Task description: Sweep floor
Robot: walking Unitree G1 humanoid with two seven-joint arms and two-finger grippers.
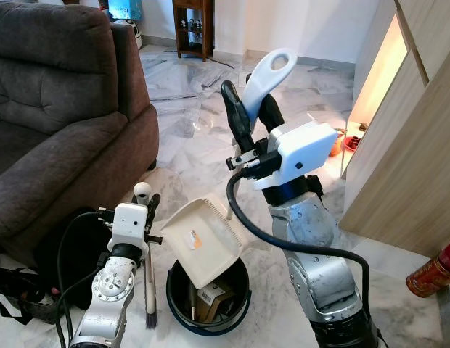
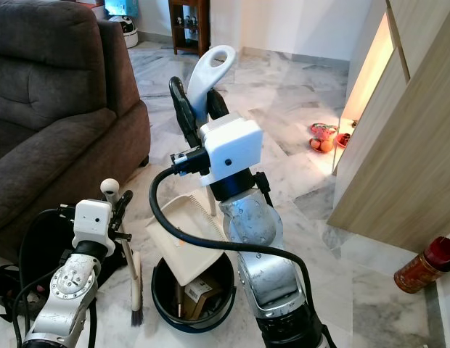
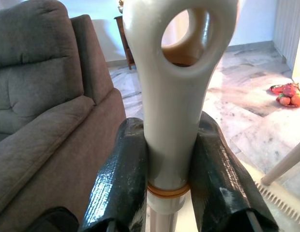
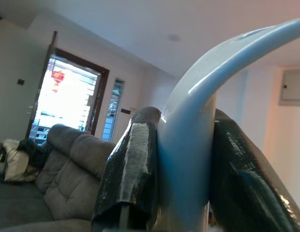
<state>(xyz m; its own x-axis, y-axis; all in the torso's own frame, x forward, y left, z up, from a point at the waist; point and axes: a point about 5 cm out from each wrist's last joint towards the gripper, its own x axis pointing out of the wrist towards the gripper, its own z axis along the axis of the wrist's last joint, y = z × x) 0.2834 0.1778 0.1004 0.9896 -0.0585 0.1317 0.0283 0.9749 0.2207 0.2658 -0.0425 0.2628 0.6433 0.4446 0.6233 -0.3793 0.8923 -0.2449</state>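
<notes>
My right gripper [image 1: 254, 109] is raised in front of me, shut on the pale looped handle [image 1: 272, 72] of a cream dustpan [image 1: 207, 243]. The pan hangs tilted, its mouth down over a dark blue bin [image 1: 243, 301] on the floor, which holds scraps [image 1: 210, 296]. My left gripper [image 1: 146, 204] sits low on the left, shut on the cream handle [image 3: 172, 121] of a broom. Its dark bristles [image 1: 150, 319] point down beside the bin. In the right wrist view the fingers [image 4: 133, 169] press both sides of the dustpan handle [image 4: 188, 154].
A dark brown sofa [image 1: 58, 109] fills the left side. A wooden cabinet [image 1: 414, 145] runs along the right, with a red can [image 1: 432, 272] at its foot and a dish of oranges [image 1: 348, 141] further back. Black cables and a bag [image 1: 22, 297] lie by my left arm. Marble floor stretches ahead.
</notes>
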